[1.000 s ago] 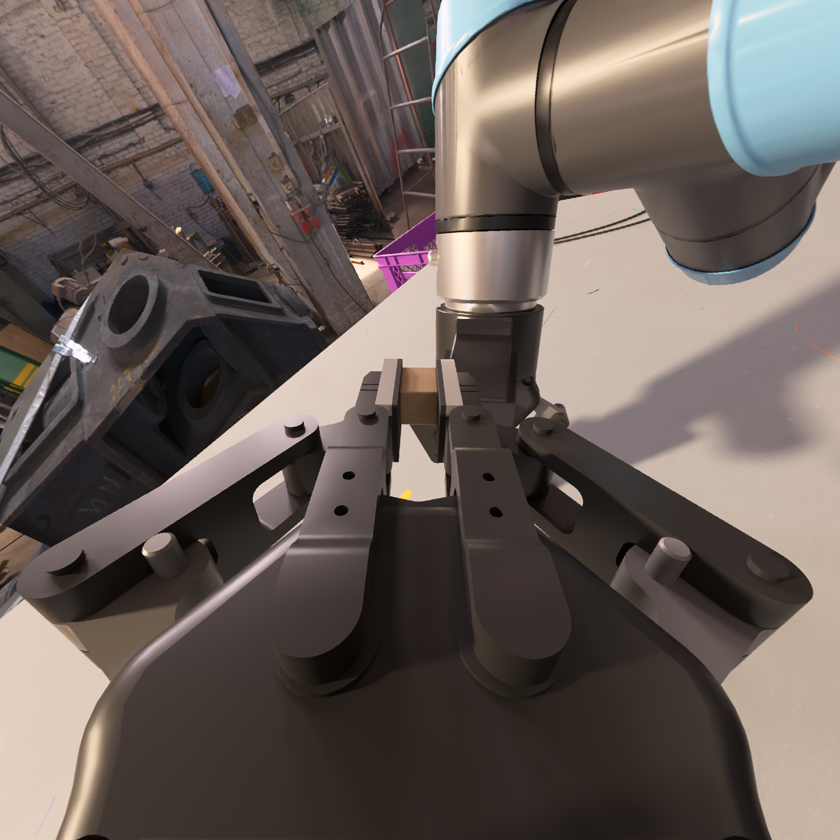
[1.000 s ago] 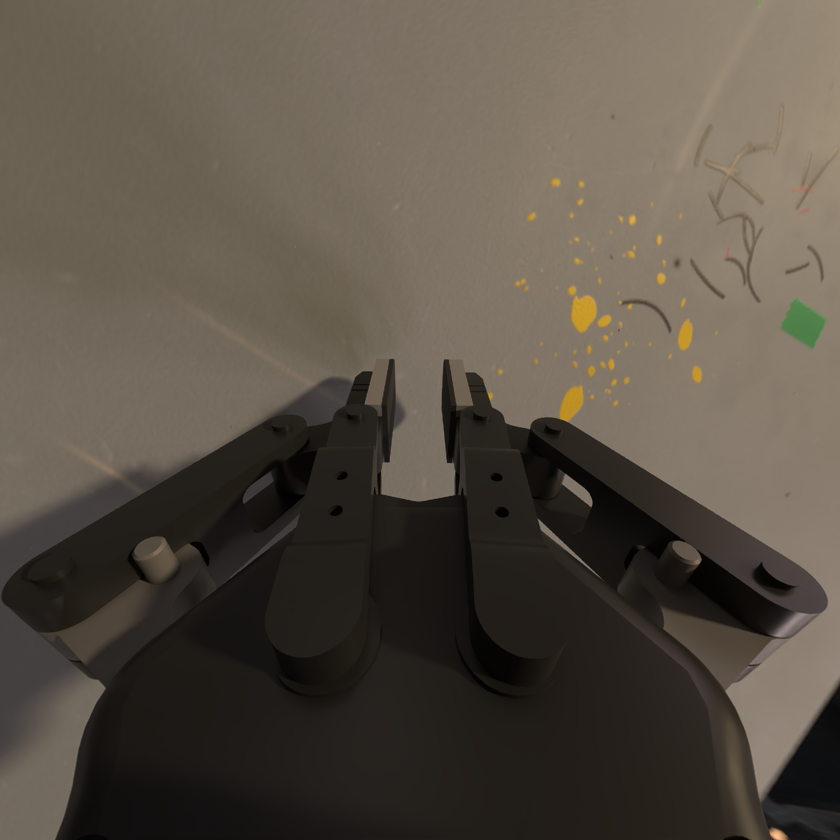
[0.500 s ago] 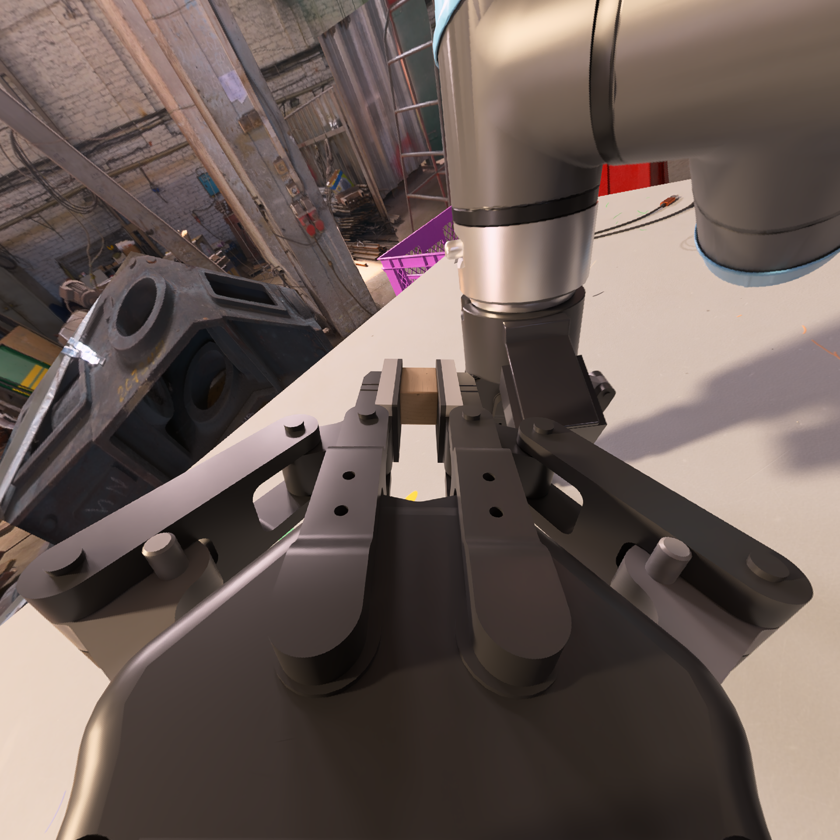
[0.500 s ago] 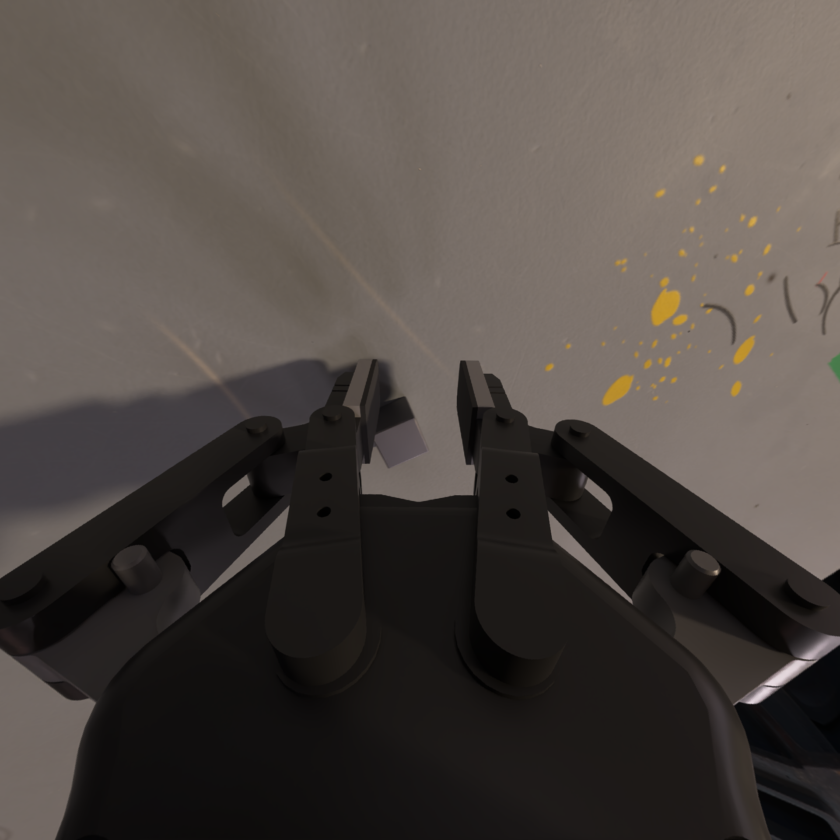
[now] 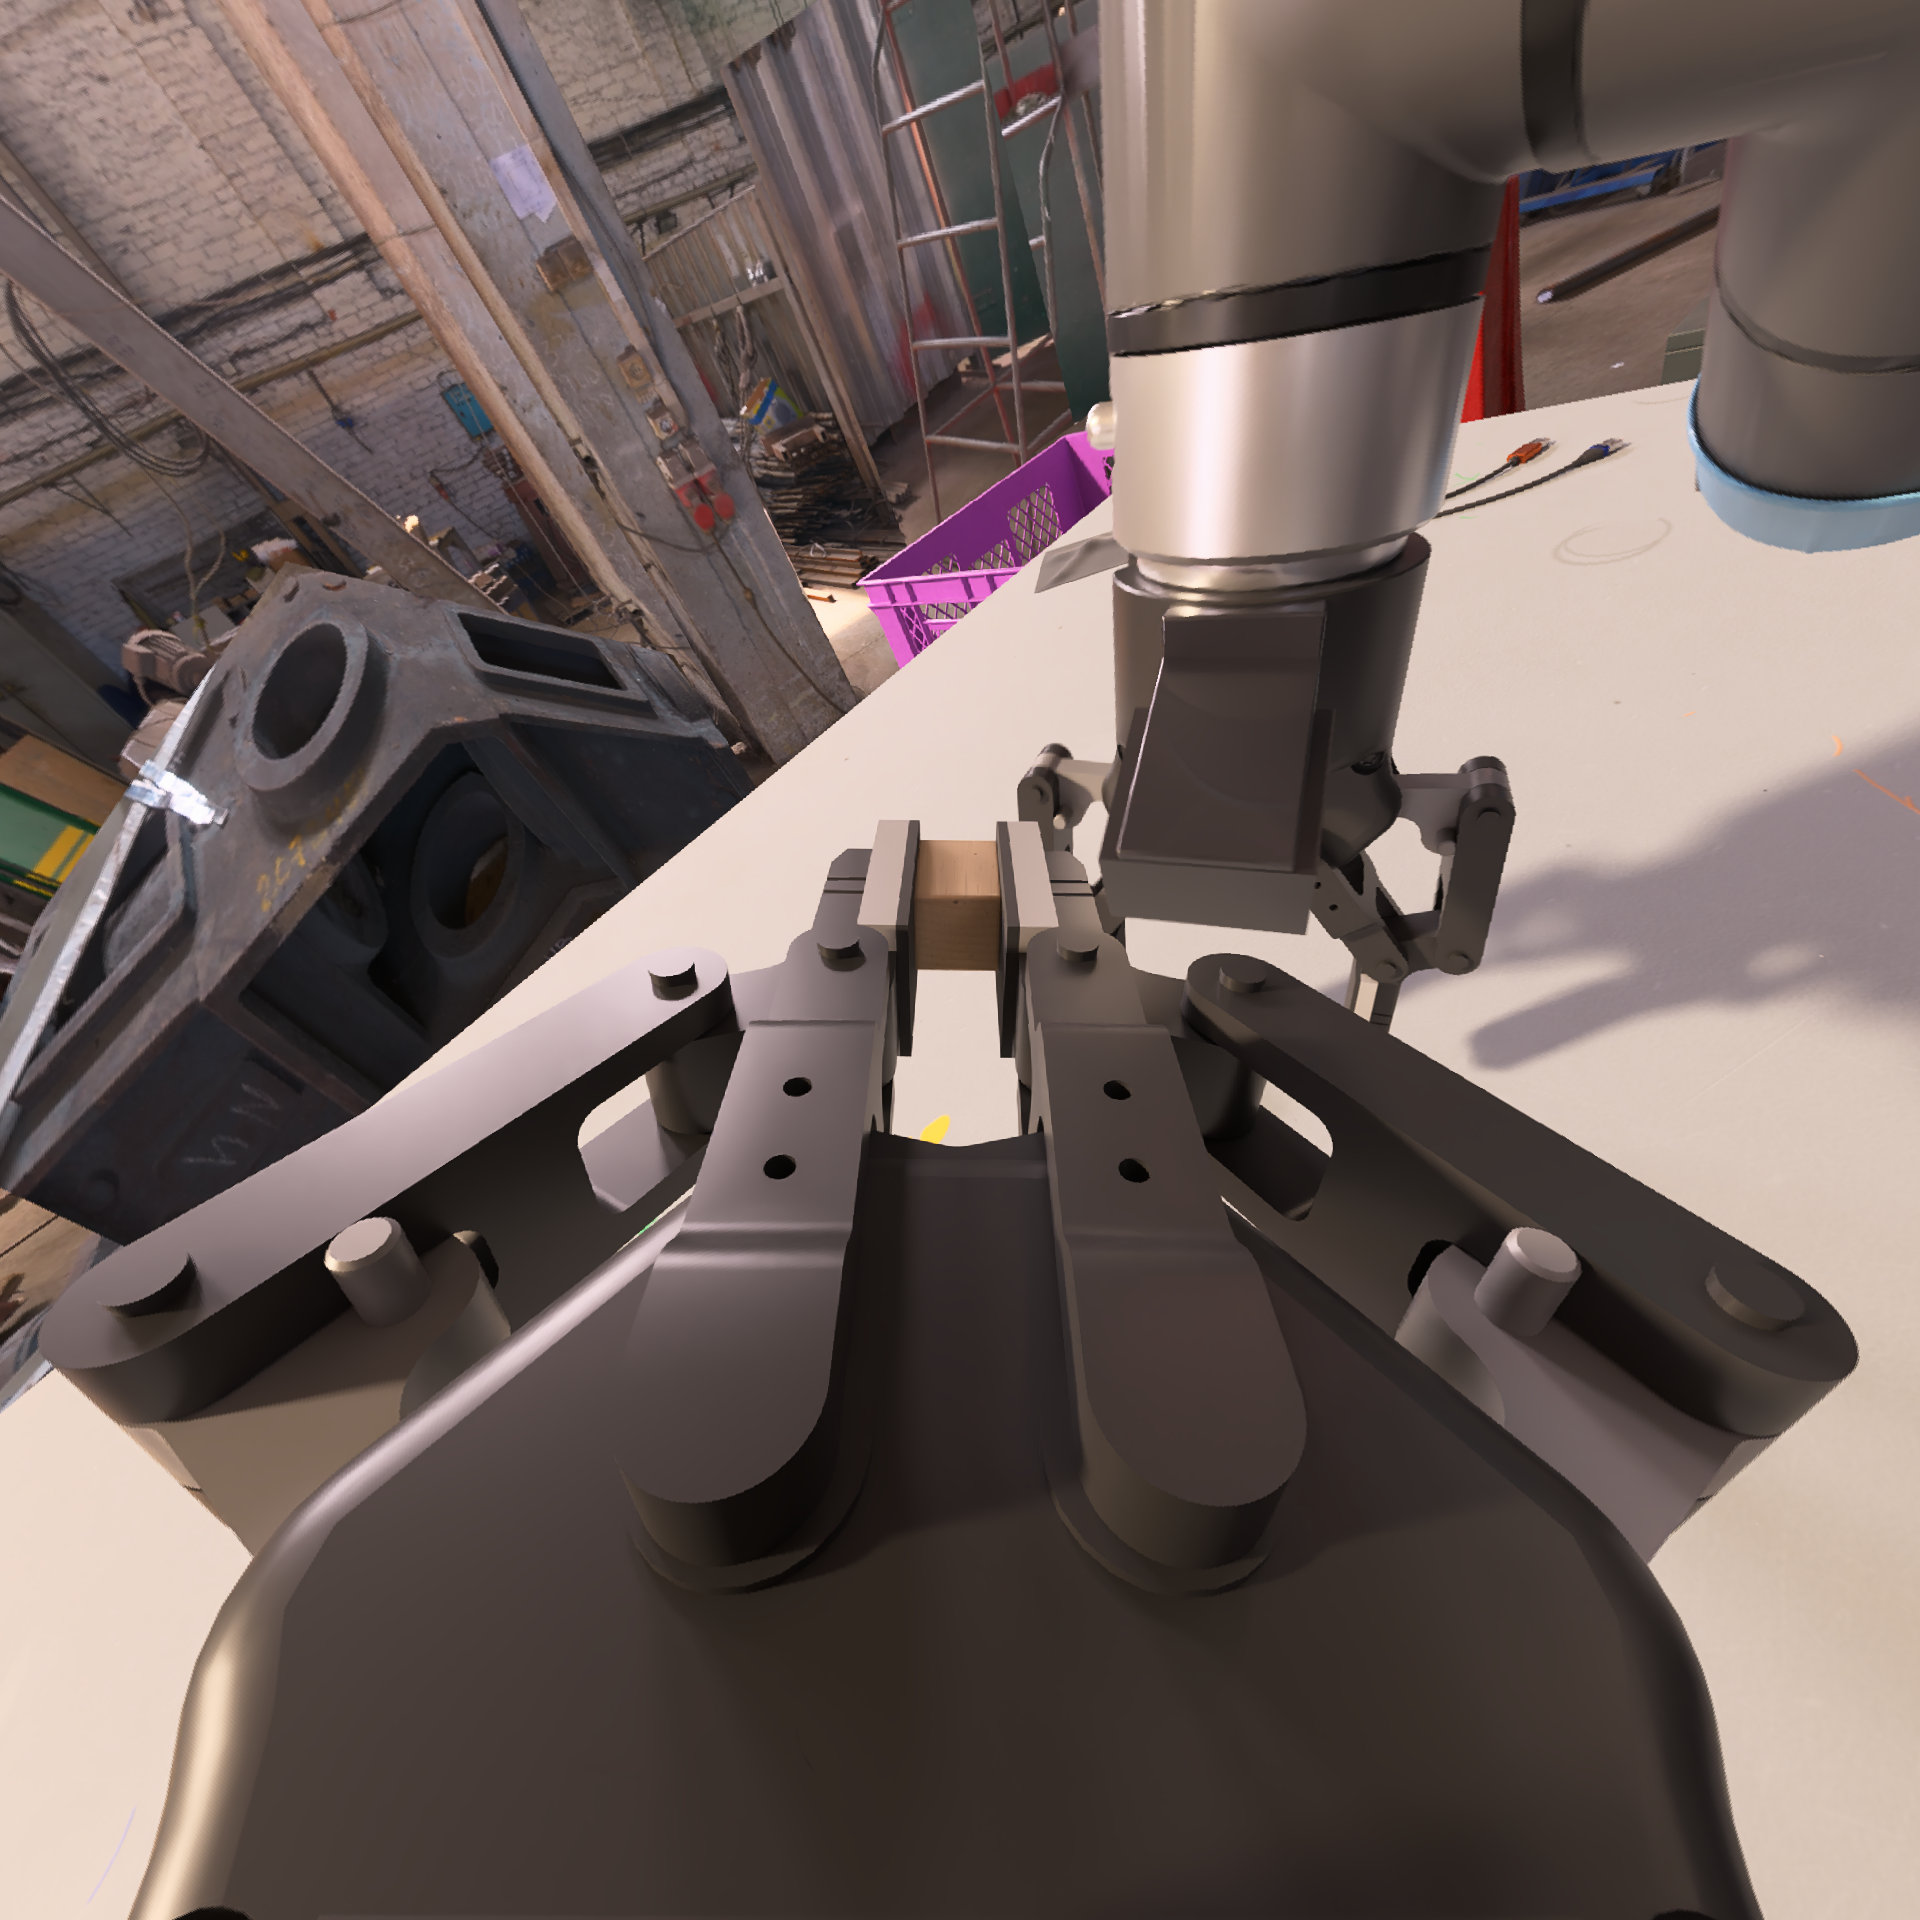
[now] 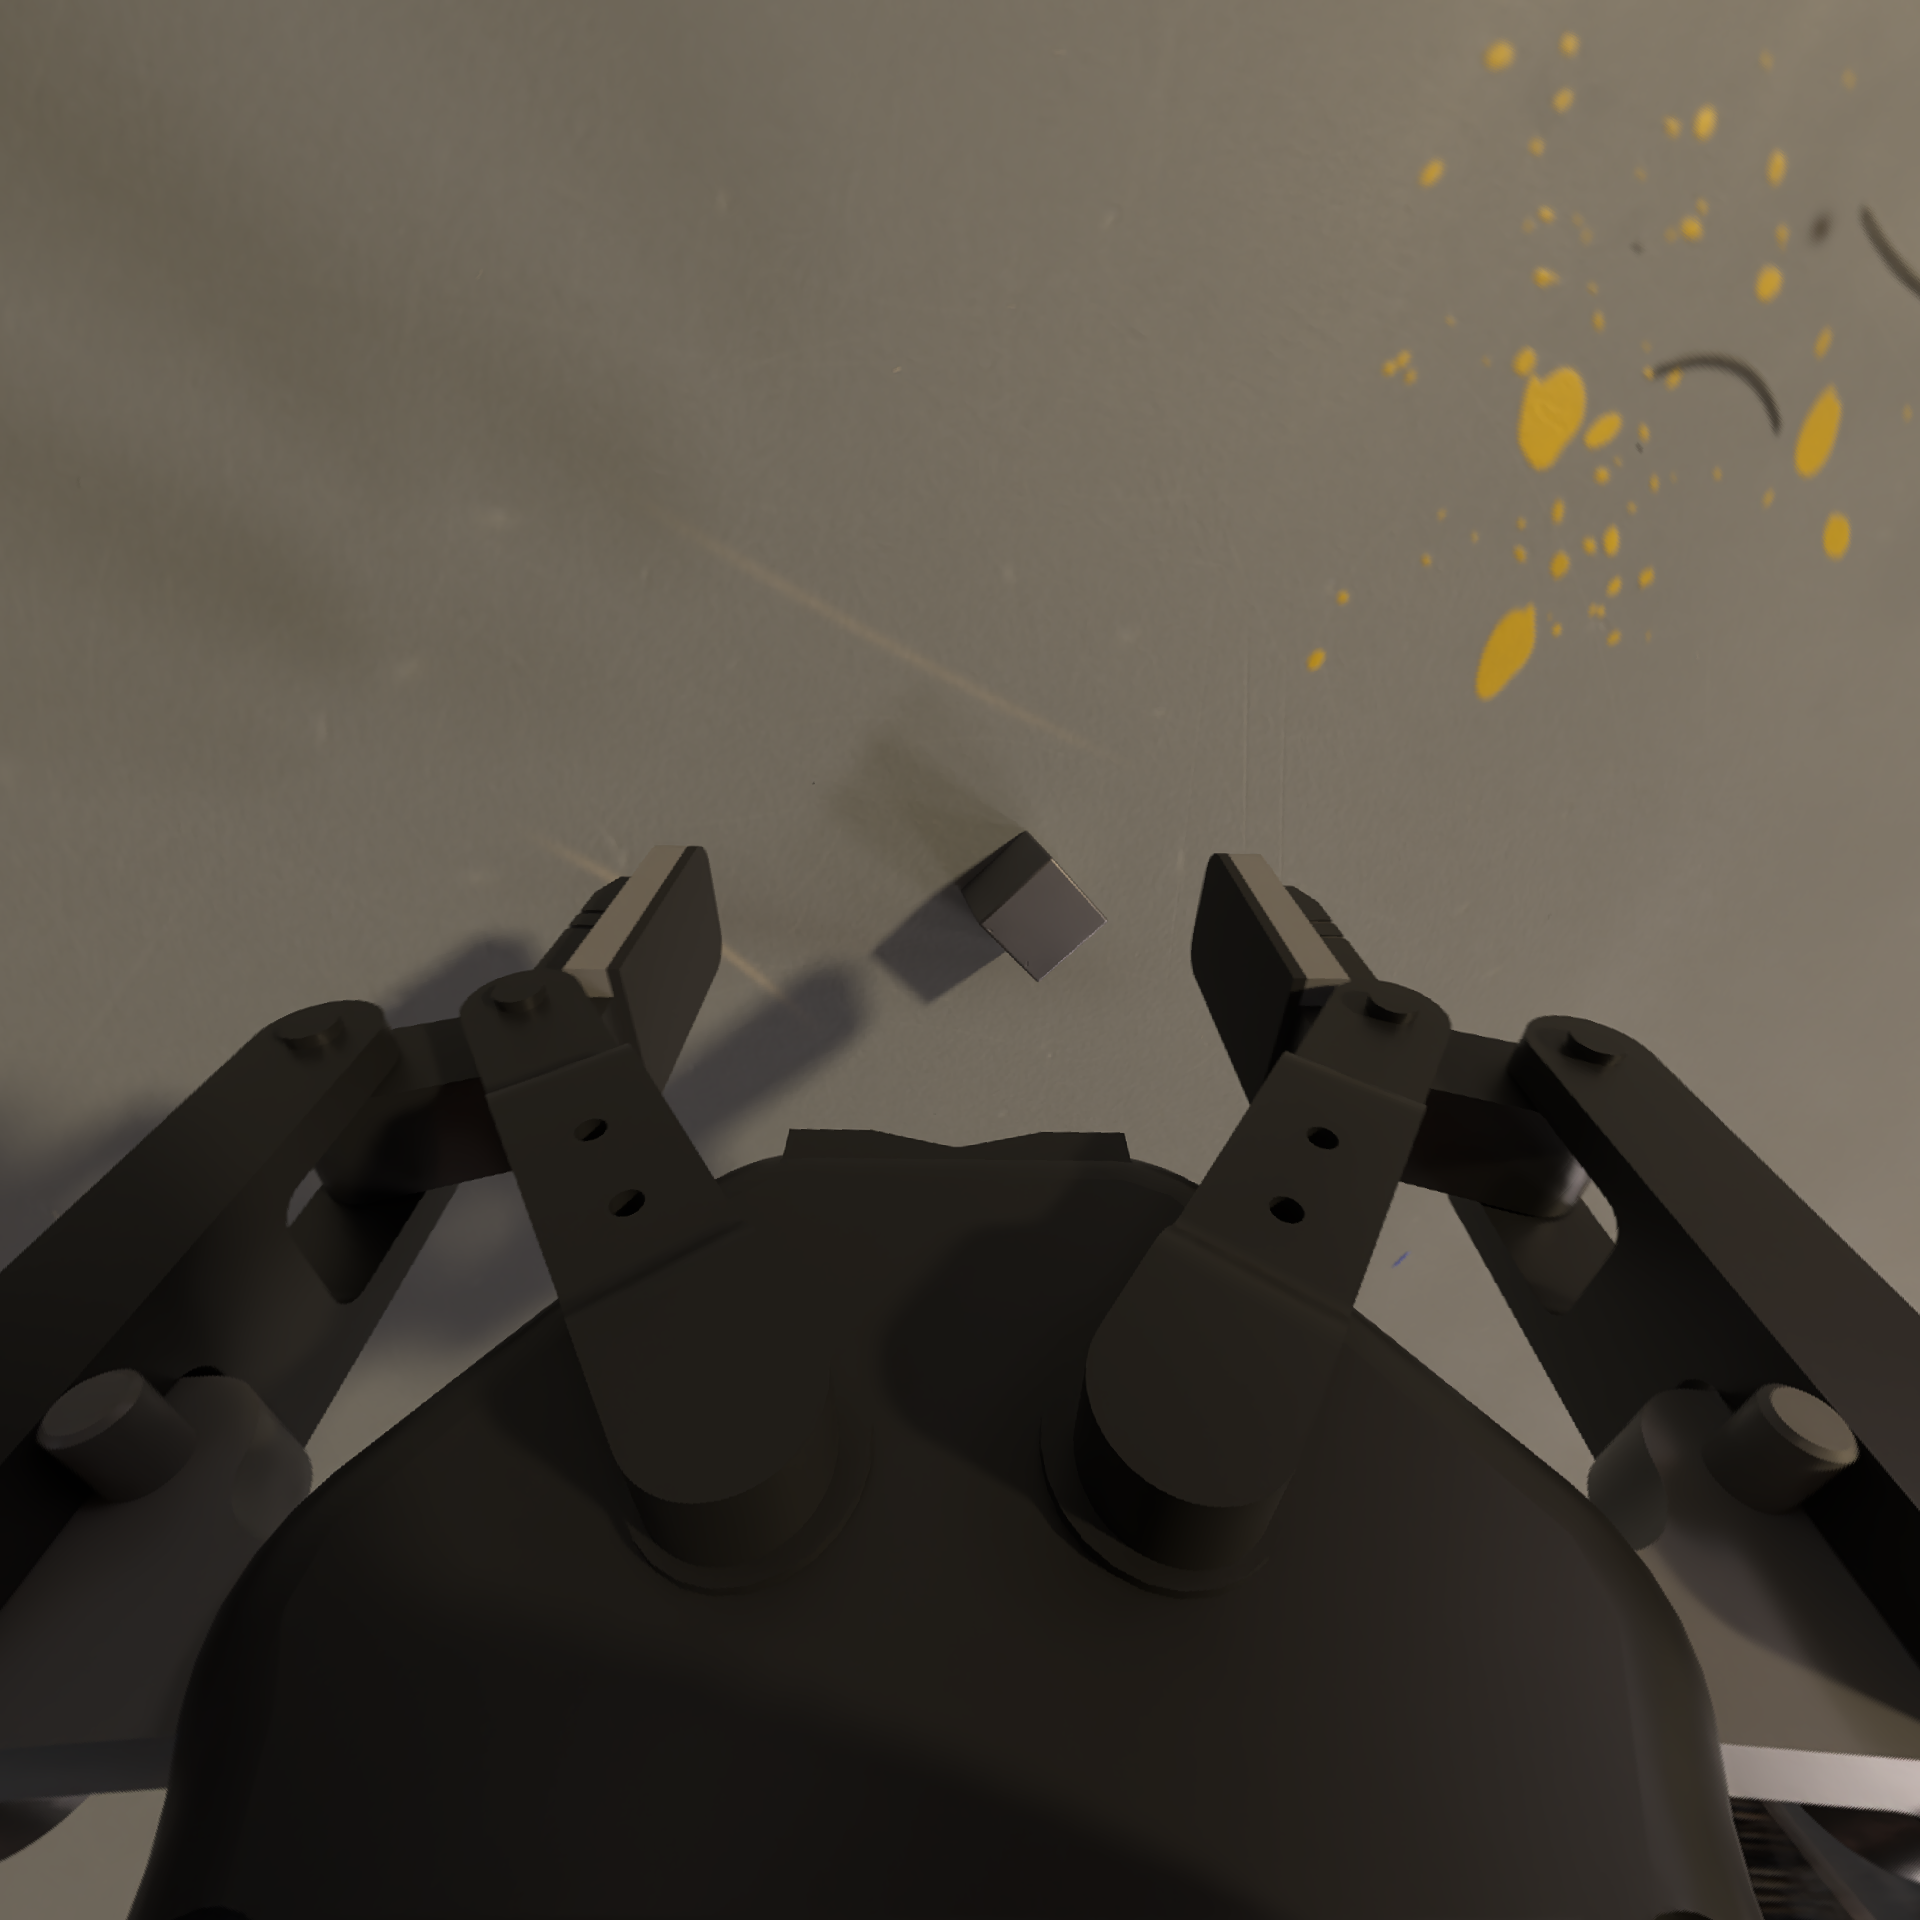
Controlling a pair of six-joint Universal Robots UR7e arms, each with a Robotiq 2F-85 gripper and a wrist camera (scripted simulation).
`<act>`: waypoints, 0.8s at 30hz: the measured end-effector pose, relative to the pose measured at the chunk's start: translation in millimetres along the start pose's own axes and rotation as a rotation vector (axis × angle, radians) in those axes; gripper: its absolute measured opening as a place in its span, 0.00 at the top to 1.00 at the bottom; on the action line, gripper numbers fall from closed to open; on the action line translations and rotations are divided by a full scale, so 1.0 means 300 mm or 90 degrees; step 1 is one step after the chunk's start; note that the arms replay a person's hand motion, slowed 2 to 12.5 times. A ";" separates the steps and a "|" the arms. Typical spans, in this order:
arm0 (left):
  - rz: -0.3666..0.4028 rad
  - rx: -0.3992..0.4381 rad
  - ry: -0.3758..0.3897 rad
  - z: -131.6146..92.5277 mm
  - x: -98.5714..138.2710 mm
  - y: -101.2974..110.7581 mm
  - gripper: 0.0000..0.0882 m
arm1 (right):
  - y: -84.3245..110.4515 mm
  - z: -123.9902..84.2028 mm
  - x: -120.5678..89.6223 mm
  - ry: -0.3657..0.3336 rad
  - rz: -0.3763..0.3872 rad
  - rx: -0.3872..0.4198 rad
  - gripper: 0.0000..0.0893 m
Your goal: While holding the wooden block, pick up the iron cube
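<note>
My left gripper (image 5: pixel 957 883) is shut on a small light wooden block (image 5: pixel 957 909) and holds it above the pale table (image 5: pixel 1610 1039). Just beyond it the right arm points down, and its gripper (image 5: pixel 1351 977) stands spread over the table. In the right wrist view my right gripper (image 6: pixel 954 914) is wide open and looks straight down. The small grey iron cube (image 6: pixel 1034 920) lies on the table (image 6: pixel 935 364) between the fingertips, a little right of centre, turned diagonally to the pads. Neither pad touches it.
Yellow paint spots (image 6: pixel 1548 416) and dark scuff marks (image 6: pixel 1714 379) mark the table at the upper right. The table's left edge (image 5: pixel 727 821) runs diagonally; beyond it stand a dark cast machine housing (image 5: pixel 312 852) and a purple crate (image 5: pixel 987 551).
My right gripper has opened from nearly closed to wide. It has shifted so that the iron cube now lies between its fingers. My left gripper still holds the wooden block.
</note>
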State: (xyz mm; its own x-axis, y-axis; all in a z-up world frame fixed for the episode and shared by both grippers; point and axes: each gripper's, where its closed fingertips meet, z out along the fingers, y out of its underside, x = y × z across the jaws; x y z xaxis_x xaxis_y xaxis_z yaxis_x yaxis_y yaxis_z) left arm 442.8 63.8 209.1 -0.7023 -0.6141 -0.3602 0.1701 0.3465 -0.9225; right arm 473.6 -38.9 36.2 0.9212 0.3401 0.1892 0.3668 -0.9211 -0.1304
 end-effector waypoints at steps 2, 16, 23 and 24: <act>0.000 -0.001 -0.001 0.001 -0.001 0.001 0.85 | -0.002 -0.003 0.004 0.015 0.050 0.015 0.06; -0.004 -0.003 -0.002 0.001 -0.002 0.005 0.85 | 0.005 -0.030 0.085 0.132 0.436 0.212 0.04; -0.005 -0.003 -0.002 0.000 -0.002 0.002 0.85 | -0.015 -0.020 0.058 0.106 0.535 0.307 0.04; -0.005 -0.003 -0.002 0.000 -0.001 0.001 0.85 | -0.017 -0.017 0.055 0.105 0.543 0.314 0.04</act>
State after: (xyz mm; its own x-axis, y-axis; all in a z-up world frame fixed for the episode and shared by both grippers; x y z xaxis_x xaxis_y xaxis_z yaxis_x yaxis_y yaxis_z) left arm 443.1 64.3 208.9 -0.7014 -0.6189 -0.3536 0.1617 0.3450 -0.9246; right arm 486.2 -29.6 44.9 0.8859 -0.4631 -0.0276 -0.3609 -0.6505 -0.6683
